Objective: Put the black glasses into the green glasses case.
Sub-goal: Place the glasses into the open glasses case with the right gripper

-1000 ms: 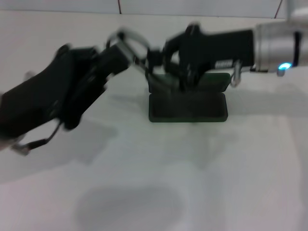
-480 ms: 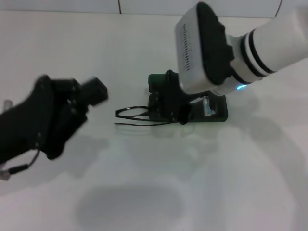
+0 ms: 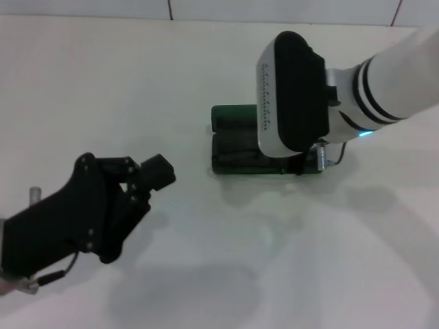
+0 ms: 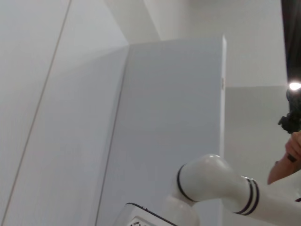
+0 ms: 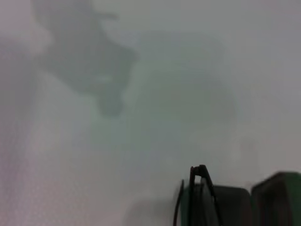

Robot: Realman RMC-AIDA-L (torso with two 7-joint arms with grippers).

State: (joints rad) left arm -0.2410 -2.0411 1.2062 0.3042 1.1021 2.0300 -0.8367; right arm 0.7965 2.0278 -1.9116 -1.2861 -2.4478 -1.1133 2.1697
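The green glasses case (image 3: 233, 130) lies open on the white table (image 3: 206, 68), right of centre in the head view. My right arm's white wrist (image 3: 291, 96) hangs over the case's right half and hides the right gripper under it. The black glasses do not show in the head view. In the right wrist view a thin black part of the black glasses (image 5: 198, 181) stands at the edge of the green glasses case (image 5: 277, 197). My left gripper (image 3: 159, 173) is low at the left, well apart from the case, with nothing seen in it.
A seam line runs along the table's far edge, and short red lines run up from it. The left wrist view looks up at pale walls (image 4: 164, 117), my right arm (image 4: 221, 188) and a person's hand (image 4: 289, 150) at the picture's edge.
My left arm has drawn back from the case toward me, without the glasses. The right arm has settled over the case; the temple arms that stuck out to its left no longer show.
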